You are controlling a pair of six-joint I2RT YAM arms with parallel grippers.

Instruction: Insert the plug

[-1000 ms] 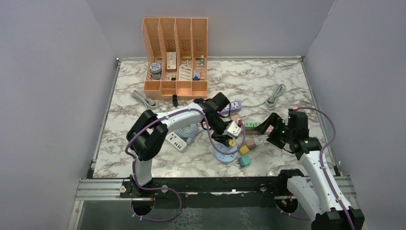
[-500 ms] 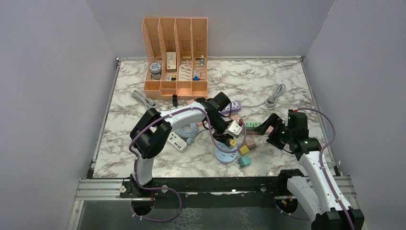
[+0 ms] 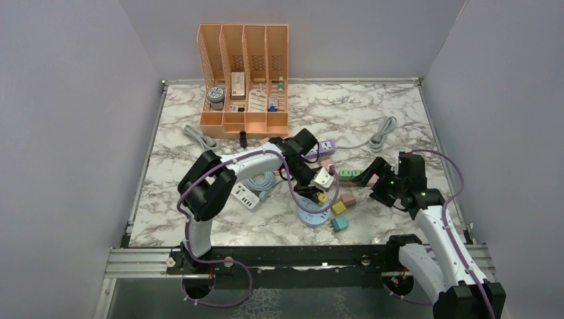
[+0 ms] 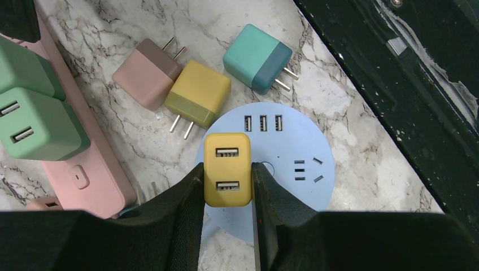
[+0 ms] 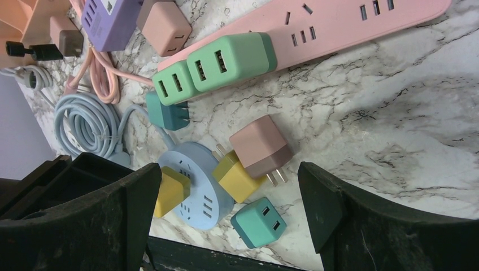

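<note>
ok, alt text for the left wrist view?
The left gripper clamps a yellow USB charger over a round blue socket hub on the marble table. Beyond it lie a loose pink charger, a second yellow charger and a teal charger; at left, a pink power strip carries two green chargers.

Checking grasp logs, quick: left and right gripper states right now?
Left gripper: closed on the yellow USB charger, over the round blue power strip.
Right gripper: open, holding nothing.
</note>
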